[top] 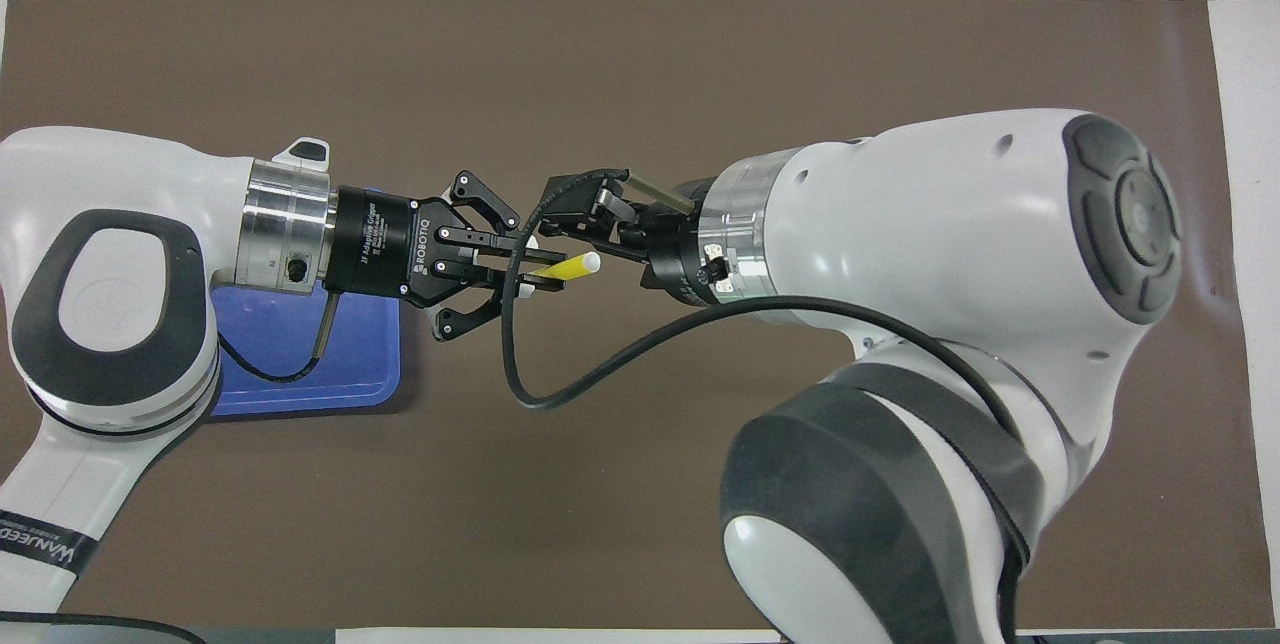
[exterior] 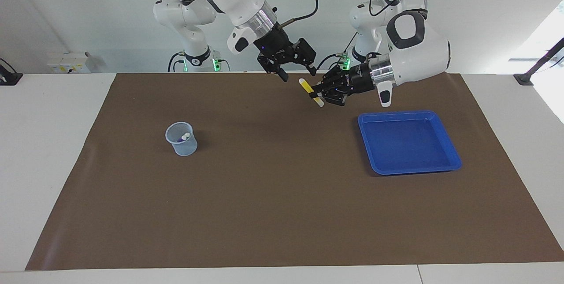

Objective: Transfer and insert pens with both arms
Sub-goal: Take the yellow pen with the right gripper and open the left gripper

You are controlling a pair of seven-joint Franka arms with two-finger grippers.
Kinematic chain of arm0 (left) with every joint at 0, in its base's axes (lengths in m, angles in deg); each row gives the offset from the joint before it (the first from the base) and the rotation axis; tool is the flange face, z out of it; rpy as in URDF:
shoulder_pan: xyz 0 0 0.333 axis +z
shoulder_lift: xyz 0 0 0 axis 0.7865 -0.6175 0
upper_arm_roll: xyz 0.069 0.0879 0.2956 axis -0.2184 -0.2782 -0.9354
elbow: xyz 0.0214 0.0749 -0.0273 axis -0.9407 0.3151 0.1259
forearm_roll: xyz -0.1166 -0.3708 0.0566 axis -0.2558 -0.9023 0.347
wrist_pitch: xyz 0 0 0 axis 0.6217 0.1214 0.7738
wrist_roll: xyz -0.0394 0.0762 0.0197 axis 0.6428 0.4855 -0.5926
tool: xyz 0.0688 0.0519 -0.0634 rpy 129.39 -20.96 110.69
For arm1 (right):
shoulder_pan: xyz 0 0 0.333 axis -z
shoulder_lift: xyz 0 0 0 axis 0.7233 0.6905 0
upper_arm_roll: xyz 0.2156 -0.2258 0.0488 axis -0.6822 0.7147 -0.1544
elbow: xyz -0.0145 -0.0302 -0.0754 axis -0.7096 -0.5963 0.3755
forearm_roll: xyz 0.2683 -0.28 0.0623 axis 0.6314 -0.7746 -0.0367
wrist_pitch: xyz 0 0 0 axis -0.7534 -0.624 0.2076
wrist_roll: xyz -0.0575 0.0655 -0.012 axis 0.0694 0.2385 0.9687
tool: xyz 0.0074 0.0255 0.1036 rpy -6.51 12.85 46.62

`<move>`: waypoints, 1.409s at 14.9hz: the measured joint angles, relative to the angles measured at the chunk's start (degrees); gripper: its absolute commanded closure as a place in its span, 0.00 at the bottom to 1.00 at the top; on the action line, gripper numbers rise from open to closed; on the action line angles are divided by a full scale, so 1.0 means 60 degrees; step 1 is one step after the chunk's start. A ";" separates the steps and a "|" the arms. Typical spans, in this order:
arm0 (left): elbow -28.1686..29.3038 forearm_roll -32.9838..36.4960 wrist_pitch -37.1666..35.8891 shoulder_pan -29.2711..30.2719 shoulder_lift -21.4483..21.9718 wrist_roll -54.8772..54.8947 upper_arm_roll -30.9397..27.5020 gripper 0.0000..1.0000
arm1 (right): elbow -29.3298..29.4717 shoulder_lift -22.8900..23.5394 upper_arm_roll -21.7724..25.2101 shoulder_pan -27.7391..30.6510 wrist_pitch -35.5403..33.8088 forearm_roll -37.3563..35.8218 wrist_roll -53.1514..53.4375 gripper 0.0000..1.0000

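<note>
Yellow pen (exterior: 311, 92): clamped mid-shaft in left gripper (exterior: 318, 95), raised over mat (exterior: 282, 213), tilted, ends free for handover. Right gripper (exterior: 298, 72): jaws wide, just beside pen, not touching (poised to take). Cup (exterior: 181, 139): toward right arm's end, two pens inside. Tray (exterior: 407, 142): no pens.

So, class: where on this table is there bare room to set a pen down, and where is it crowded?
Bare mat lies between the cup and the blue tray, and all along the edge farthest from the robots. The tray's floor is bare too. It is crowded above the middle of the mat, where the left gripper holds the yellow pen beside the open right gripper.
</note>
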 measured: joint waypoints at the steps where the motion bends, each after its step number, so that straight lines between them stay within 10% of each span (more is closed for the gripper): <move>1: 0.0145 -0.0196 0.0099 0.0000 0.0080 0.0000 -0.0006 1.00 | -0.0021 0.0082 -0.0006 -0.0007 -0.0011 -0.0196 -0.0046 0.01; 8: 0.0374 -0.0417 0.0280 -0.0016 0.0222 -0.0004 0.0000 1.00 | -0.0117 0.0194 -0.0210 -0.0109 0.0009 -0.0368 -0.0120 0.07; 15: 0.0375 -0.0428 0.0346 -0.0017 0.0227 -0.0048 0.0000 1.00 | -0.0113 0.0178 -0.0291 -0.0110 0.0222 -0.0492 -0.0178 1.00; 21: 0.0378 -0.0437 0.0414 -0.0016 0.0234 -0.0058 -0.0011 1.00 | -0.0121 0.0184 -0.0288 -0.0101 0.0406 -0.0670 -0.0178 1.00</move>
